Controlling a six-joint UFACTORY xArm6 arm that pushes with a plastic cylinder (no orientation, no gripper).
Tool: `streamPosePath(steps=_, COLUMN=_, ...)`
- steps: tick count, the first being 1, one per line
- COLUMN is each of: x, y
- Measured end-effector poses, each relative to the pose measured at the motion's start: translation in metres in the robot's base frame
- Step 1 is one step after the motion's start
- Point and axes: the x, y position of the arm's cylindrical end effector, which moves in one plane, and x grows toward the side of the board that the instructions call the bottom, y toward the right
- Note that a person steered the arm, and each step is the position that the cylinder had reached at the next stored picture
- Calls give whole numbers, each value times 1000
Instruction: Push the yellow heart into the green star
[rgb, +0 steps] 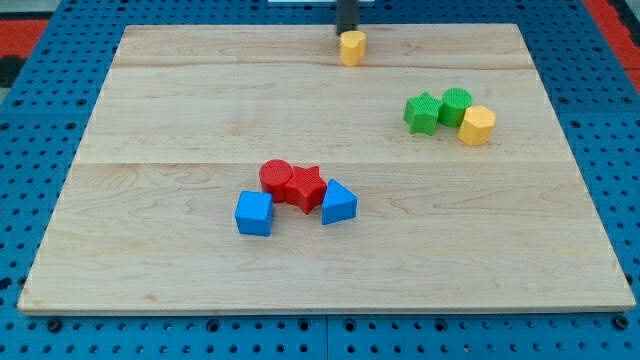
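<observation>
Tip (346, 33) touching yellow heart (352, 47) from the view's top, no gripper on the rod. Green star (422, 112) sits well to heart's lower right on tabletop (200, 120).

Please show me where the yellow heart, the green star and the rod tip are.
yellow heart (352, 47): camera view, its top face.
green star (423, 111): camera view, its top face.
my tip (345, 34): camera view, rod's lower end, touching the heart's far side.
</observation>
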Motion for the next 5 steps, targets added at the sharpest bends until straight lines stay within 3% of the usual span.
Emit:
streamPosePath(steps=1, x=62, y=5)
streamPosePath(steps=5, x=93, y=-55)
